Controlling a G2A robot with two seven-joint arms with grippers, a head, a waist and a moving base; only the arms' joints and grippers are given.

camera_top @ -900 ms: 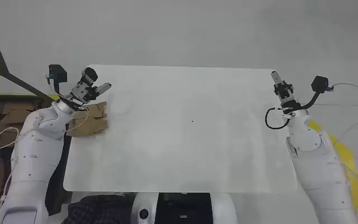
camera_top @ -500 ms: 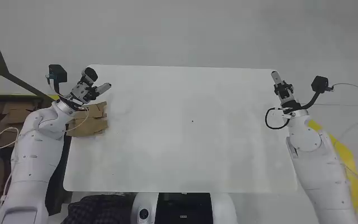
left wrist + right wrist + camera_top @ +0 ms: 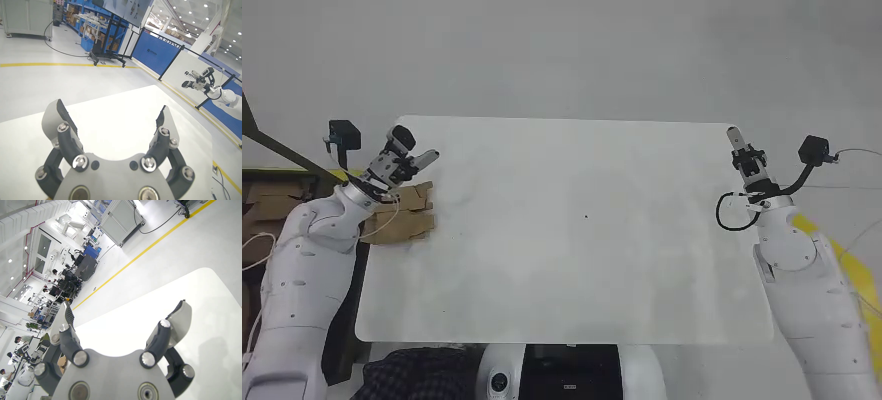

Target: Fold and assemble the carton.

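My left gripper (image 3: 111, 108) stands wide open over the table's (image 3: 582, 260) left edge. From the top, the flat brown carton (image 3: 407, 222) lies there, partly under my left arm. My right gripper (image 3: 122, 308), also wide open, is at the far right corner.

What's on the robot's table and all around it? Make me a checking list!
Surface: white table, plain and bare in the middle.
Job's things: brown carton at the table's left edge, partly under the left arm, not gripped.
Clutter: nothing seen.
Grippers: left gripper open, in the air by the carton; right gripper open, holding nothing, at the table's far right edge.
Cables: black cable looped beside the right arm, off the tabletop.
Surroundings: pale floor with a yellow line and blue shelves behind.
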